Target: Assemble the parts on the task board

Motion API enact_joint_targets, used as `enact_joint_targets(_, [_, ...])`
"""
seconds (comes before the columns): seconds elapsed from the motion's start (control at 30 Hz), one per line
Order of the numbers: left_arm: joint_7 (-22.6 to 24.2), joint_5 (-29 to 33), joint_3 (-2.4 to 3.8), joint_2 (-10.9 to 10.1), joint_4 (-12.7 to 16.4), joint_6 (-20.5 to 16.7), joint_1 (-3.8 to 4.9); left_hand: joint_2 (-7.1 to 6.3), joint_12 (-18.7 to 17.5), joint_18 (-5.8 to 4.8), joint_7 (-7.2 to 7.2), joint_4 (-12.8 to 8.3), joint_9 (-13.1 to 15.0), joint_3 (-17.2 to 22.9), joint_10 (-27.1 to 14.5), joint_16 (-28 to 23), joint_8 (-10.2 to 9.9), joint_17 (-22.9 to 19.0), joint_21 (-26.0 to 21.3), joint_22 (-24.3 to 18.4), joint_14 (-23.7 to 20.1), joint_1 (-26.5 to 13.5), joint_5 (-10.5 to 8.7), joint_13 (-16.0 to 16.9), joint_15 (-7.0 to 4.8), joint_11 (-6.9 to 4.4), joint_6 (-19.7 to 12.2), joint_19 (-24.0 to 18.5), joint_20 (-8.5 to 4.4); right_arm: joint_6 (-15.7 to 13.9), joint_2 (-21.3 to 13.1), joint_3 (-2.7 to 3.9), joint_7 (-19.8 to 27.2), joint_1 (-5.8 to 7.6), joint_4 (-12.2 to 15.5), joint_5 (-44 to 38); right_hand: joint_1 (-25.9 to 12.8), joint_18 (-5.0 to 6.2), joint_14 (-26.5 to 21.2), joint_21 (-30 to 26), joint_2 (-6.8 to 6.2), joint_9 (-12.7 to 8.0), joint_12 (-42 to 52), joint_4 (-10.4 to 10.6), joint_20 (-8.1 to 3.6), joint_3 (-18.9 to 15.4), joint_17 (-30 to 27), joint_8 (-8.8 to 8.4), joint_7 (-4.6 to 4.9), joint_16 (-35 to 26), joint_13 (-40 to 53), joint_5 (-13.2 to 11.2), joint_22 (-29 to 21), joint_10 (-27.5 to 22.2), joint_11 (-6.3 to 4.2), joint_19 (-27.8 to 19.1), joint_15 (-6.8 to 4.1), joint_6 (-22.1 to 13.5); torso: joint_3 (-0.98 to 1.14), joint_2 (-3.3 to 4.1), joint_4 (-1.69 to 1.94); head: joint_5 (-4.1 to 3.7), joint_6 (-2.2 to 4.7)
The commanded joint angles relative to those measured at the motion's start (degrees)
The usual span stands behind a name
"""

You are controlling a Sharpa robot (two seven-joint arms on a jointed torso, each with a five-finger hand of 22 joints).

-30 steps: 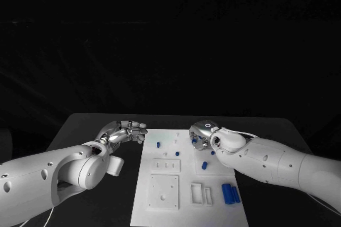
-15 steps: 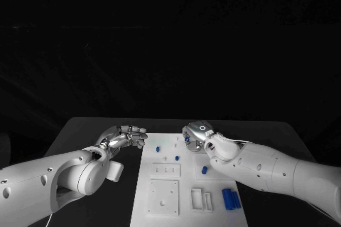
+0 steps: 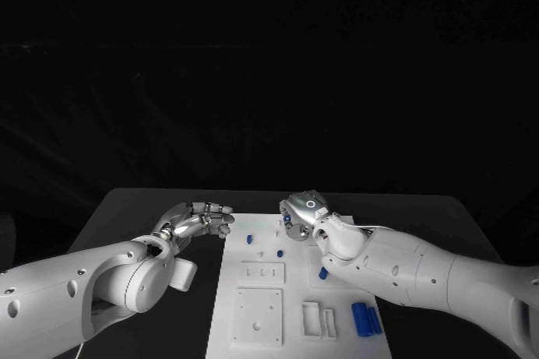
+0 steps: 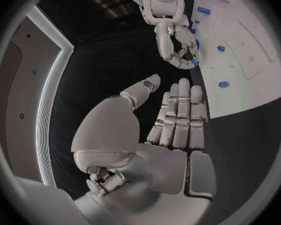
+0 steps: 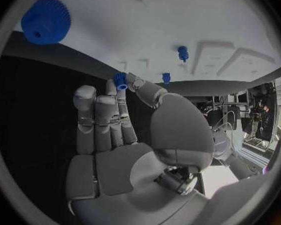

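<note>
Right hand [image 5: 125, 135] pinches a small blue gear [image 5: 120, 80] above the task board [image 3: 294, 320]; left hand [image 4: 172, 130] fingers straight, empty

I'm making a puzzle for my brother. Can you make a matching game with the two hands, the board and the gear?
Things:
1. left hand
2. right hand
3. task board
4. gear

States:
A. white, flat on the table
B. holds nothing
C. fingers pinch a small blue part
D. blue, with teeth

Pairs: 1-B, 2-C, 3-A, 4-D
</note>
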Motion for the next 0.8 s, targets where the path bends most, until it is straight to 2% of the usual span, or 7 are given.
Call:
enact_joint_targets(0.03, [0.4, -0.2, 0.06, 0.2, -0.1, 0.6, 0.08, -0.03, -0.3, 0.57, 0.40, 0.0, -0.1, 0.2, 0.1, -0.2, -0.3, 0.1, 0.3, 0.0, -0.1, -0.4, -0.35, -0.1, 0.25, 0.19, -0.1, -0.1, -0.14, -0.7, 0.5, 0.01, -1.0, -0.02, -0.5, -1.8, 0.3, 5.83, -1.7, 0.2, -0.12, 0.1, 0.0, 0.3, -0.90, 0.0, -0.1, 0.11, 0.10, 0.4, 3.6, 0.1, 1.2, 3.4, -1.24, 0.7, -2.12, 0.4, -0.06, 0.09, -0.01, 0.02, 0.21])
enact_joint_targets(0.2, [0.3, -1.0, 0.06, -0.1, 0.2, 0.5, 0.14, -0.07, -0.4, 0.61, 0.39, -0.2, 0.0, 0.3, 0.1, -0.3, -0.3, 0.1, 0.3, 0.0, -0.1, -0.1, -0.33, -0.1, 0.24, 0.19, -0.1, -0.1, -0.16, -0.2, 1.0, 0.02, -0.8, -0.01, -1.3, -1.7, 0.3, 5.83, -1.7, 0.2, -0.16, 0.1, 0.0, 0.4, -0.90, 0.1, -0.1, 0.08, 0.10, 0.4, 3.7, 0.1, 1.2, 3.4, -1.24, 0.7, -2.12, 0.4, -0.33, 0.22, 0.32, -0.33, 0.52])
enact_joint_targets(0.23, [0.3, -1.0, 0.06, -0.1, 0.2, 0.5, 0.19, -0.10, -0.4, 0.61, 0.39, -0.3, 0.0, 0.3, 0.1, -0.3, -0.3, 0.1, 0.3, 0.0, -0.1, -0.1, -0.34, -0.1, 0.24, 0.19, -0.1, -0.1, -0.15, -0.1, 1.1, 0.02, -0.8, -0.01, -1.4, -1.6, 0.3, 5.83, -1.7, 0.2, -0.17, 0.1, 0.0, 0.4, -0.90, 0.1, -0.1, 0.07, 0.10, 0.4, 3.7, 0.1, 1.2, 3.4, -1.24, 0.7, -2.12, 0.4, -0.30, 0.28, 0.26, -0.25, 0.62])
enact_joint_targets(0.43, [0.3, -1.1, 0.06, -0.1, 0.3, 0.5, 0.65, -0.16, -0.4, 0.61, 0.40, -0.4, 0.0, 0.4, 0.1, -0.3, -0.3, 0.2, 0.3, 0.0, -0.1, 0.1, -0.36, -0.1, 0.25, 0.19, -0.1, -0.1, -0.15, -0.7, 2.2, 0.02, -0.1, -0.05, -3.4, -0.7, 0.4, 5.83, -1.7, 0.3, -0.29, 0.1, -0.1, 0.6, -0.90, 0.2, -0.2, -0.01, 0.11, 0.4, 3.8, 0.1, 1.2, 3.3, -1.22, 0.6, -2.10, 0.4, -0.53, 0.68, 0.73, -0.20, 0.93])
enact_joint_targets(0.57, [0.4, -1.1, 0.06, -0.1, 0.3, 0.5, 0.76, -0.18, -0.5, 0.61, 0.40, -0.4, 0.0, 0.4, 0.1, -0.3, -0.3, 0.2, 0.3, 0.0, -0.2, 0.1, -0.37, -0.1, 0.26, 0.20, -0.1, -0.2, -0.14, -1.0, 2.2, 0.03, 0.2, -0.05, -3.0, -0.3, 0.4, 5.83, -1.8, 0.3, -0.39, 0.1, -0.2, 0.7, -0.90, 0.3, -0.2, -0.05, 0.11, 0.4, 3.9, 0.1, 1.2, 3.3, -1.22, 0.6, -2.10, 0.4, -0.78, 1.04, 1.02, -0.41, 1.19])
enact_joint_targets(0.8, [0.3, -1.1, 0.06, -0.1, 0.0, 0.4, 0.76, -0.20, -0.5, 0.60, 0.41, -0.4, 0.0, 0.4, 0.1, -0.3, -0.3, 0.2, 0.3, 0.0, -0.2, 0.1, -0.39, -0.1, 0.26, 0.21, -0.1, -0.2, -0.13, -0.9, 1.8, 0.10, -0.1, -0.03, -1.9, -0.2, 0.5, 5.83, -1.8, 0.3, -0.47, 0.1, -0.2, 0.7, -0.91, 0.3, -0.2, -0.07, 0.10, 0.4, 3.9, 0.1, 1.2, 3.3, -1.22, 0.6, -2.11, 0.5, -1.00, 1.46, 1.06, -0.29, 1.15])
